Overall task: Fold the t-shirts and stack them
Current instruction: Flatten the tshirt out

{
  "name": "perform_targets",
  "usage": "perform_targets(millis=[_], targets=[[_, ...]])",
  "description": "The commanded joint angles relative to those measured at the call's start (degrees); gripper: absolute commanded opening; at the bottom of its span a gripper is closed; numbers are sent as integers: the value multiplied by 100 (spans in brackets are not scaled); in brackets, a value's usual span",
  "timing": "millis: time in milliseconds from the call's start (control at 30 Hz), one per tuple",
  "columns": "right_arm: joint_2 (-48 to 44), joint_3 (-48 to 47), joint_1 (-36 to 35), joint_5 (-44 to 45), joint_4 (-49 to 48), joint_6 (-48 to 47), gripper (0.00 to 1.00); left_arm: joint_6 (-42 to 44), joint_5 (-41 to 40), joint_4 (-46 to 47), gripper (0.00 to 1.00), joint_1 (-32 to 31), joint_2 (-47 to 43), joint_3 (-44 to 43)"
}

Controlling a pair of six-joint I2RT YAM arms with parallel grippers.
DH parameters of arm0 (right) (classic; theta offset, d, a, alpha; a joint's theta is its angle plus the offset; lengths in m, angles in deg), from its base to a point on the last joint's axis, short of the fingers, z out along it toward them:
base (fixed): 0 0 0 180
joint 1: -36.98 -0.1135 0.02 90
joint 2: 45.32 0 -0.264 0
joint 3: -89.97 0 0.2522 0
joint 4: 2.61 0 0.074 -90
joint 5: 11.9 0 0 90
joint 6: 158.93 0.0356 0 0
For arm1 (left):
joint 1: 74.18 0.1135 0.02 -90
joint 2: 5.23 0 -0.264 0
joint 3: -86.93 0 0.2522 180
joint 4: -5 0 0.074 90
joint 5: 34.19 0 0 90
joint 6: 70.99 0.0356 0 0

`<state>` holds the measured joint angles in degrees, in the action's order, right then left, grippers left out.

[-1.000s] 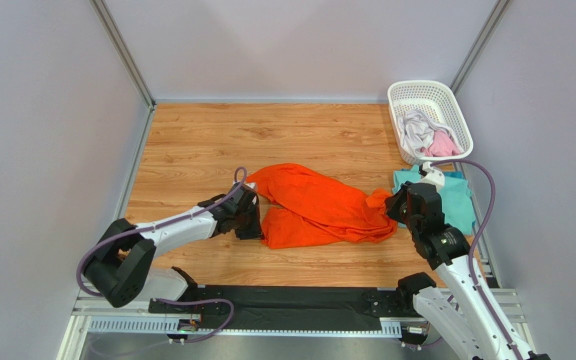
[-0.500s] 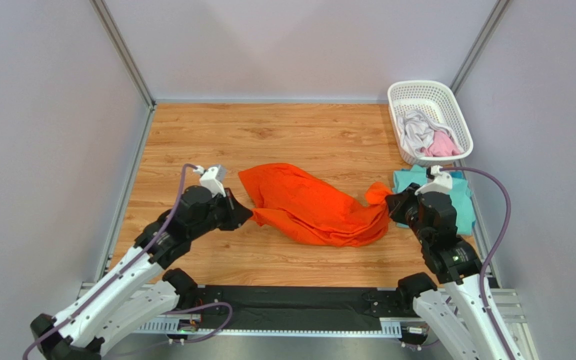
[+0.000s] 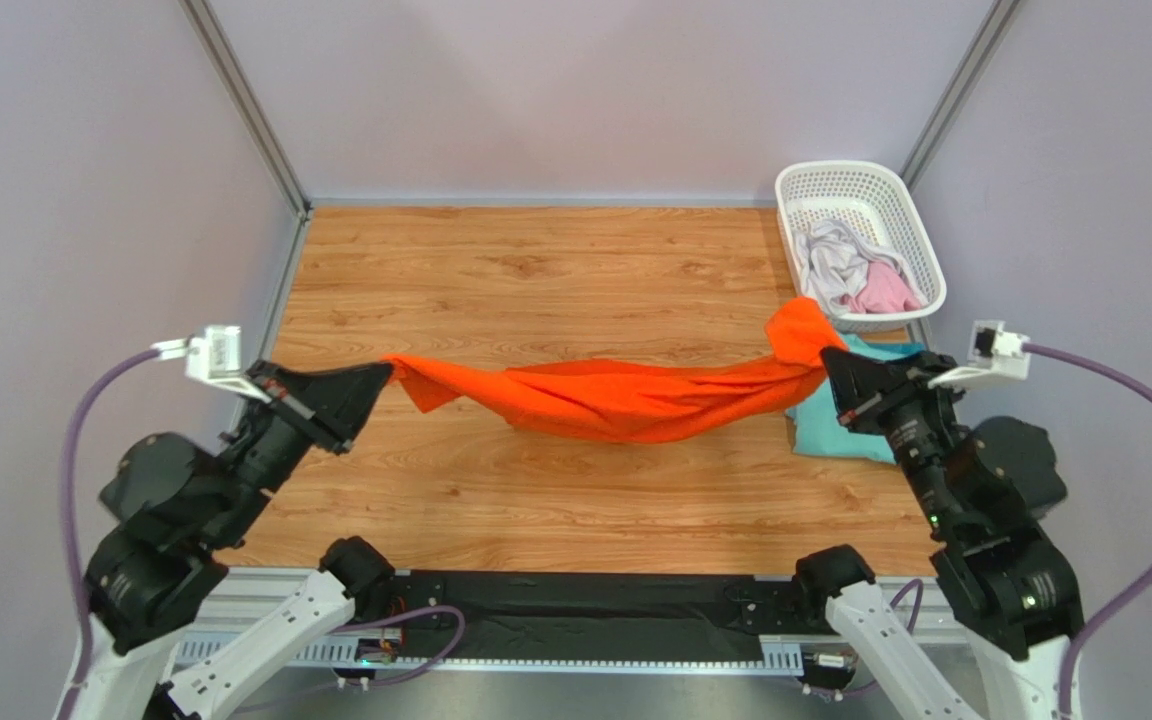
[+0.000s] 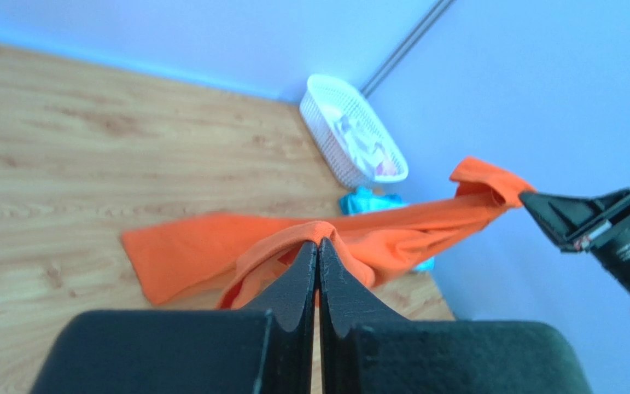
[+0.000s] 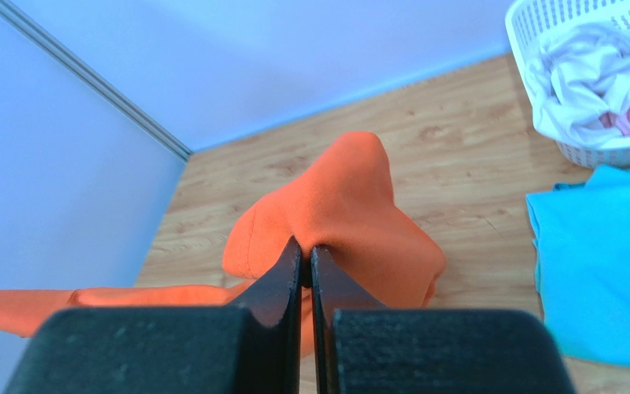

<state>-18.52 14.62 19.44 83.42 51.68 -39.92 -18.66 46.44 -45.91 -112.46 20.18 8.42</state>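
Stretching the orange t-shirt (image 3: 612, 402) between the two arms looks to be the step in hand: a spreading-out before any fold. The left gripper (image 3: 375, 375) has its jaws pressed together on one end of the cloth. The right gripper (image 3: 835, 365) is clamped just as tight on the other end, where the fabric bunches into a hump above its fingers. The shirt hangs as a sagging band across the middle of the table (image 3: 537, 255), well above the wood at both ends.

By my judgement, the next move calls for lowering the cloth flat and smooth onto open wood, clear of the teal t-shirt (image 5: 598, 263) that lies beside the right arm (presumably the start of the stack).

Which parts of the shirt are pinched, sleeve, hem or shoulder, I cannot tell. Nor is it clear whether the lowest sag touches the table. The teal one is partly covered by the right arm and the orange cloth. The pale and pink tees (image 3: 856, 270) sit crumpled in the basket (image 3: 898, 192), their number unclear.
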Motion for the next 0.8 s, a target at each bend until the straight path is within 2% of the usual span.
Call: perform_targets(millis=[0, 100, 200, 233, 333, 400, 467, 533, 567, 633, 667, 700, 733, 767], targets=[[-298, -381, 5, -224, 533, 139, 0, 181, -539, -389, 0, -13, -377, -301], [-553, -250, -4, -295, 649, 315, 0, -64, -1031, -582, 0, -13, -650, -170], [-580, 66, 5, 20, 806, 455, 0, -276, -1514, -697, 0, -13, -678, 320], [-528, 172, 5, 204, 833, 491, 0, -346, -1898, -732, 0, -13, -634, 453], [-98, 725, 5, 451, 746, 561, 0, -846, -2891, -1101, 0, -13, -169, 963], [514, 1112, 5, 706, 501, 623, 0, -1198, -3289, -1295, 0, -4, 401, 1270], [973, 1306, -3, 707, 263, 614, 0, -1374, -3352, -1322, 0, 57, 1023, 1438], [1554, 1456, 14, 689, -176, 570, 0, -1366, -3064, -1164, 0, 241, 1439, 1623], [1721, 1439, 14, 716, -343, 518, 0, -1244, -2819, -824, 0, 599, 1815, 1641], [2273, 1019, 49, 838, -721, 316, 0, -717, -1766, -427, 0, 1110, 2177, 1440], [2502, 695, 75, 830, -757, 237, 0, -585, -1396, -112, 0, 1608, 2509, 1282], [2905, 48, 119, 734, -749, 36, 0, -314, -844, 13, 0, 1813, 2669, 828], [3127, -368, 145, 707, -749, -79, 0, -224, -682, 119, 0, 2077, 2984, 528], [3329, -737, 146, 646, -757, -176, 0, -84, -568, 137, 0, 2166, 3144, -171]])
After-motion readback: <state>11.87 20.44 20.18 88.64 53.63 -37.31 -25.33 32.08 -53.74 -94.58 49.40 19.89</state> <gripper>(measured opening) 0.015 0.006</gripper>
